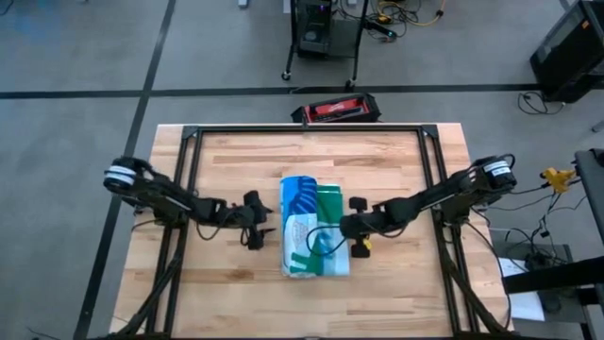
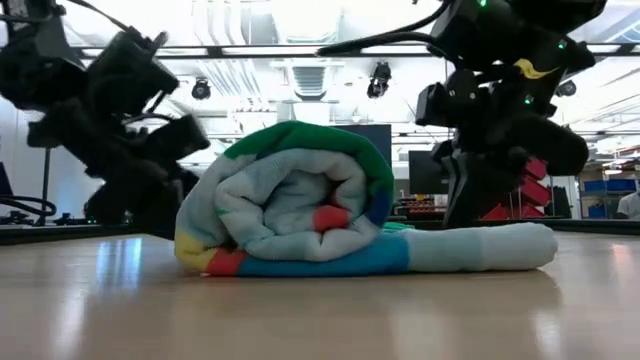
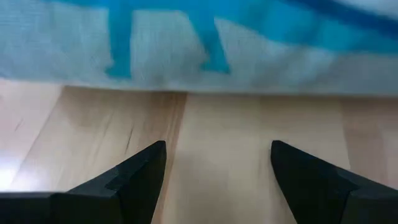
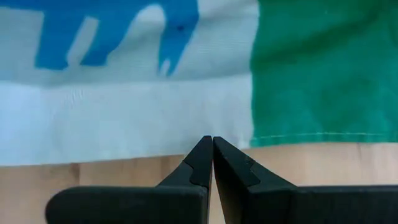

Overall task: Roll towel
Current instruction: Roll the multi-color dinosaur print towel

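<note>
- Where the left arm reaches in from the table's left side, the left gripper sits low over the bare wood just beside the towel's rolled side, apart from the cloth; its two dark fingers stand spread wide with only wood between them, holding nothing.
- Next comes the towel, lying near the middle of the wooden table. Seen from above, its long axis runs from the far edge of the table toward the near edge, so the bundle's ends point away from and toward the front, and its sides face the two arms.
- On the side toward the left arm the cloth is wound into a thick roll, its open spiral end facing the low camera: green on the outside, pale layers inside, with red, yellow and blue patches showing at the edge.
- On the side toward the right arm a flat, unrolled flap lies on the wood, pale with a green panel and a blue print beside it.
- At the right, the right gripper rests at the flap's edge, its fingertips pressed together just short of the cloth, gripping nothing.
</note>
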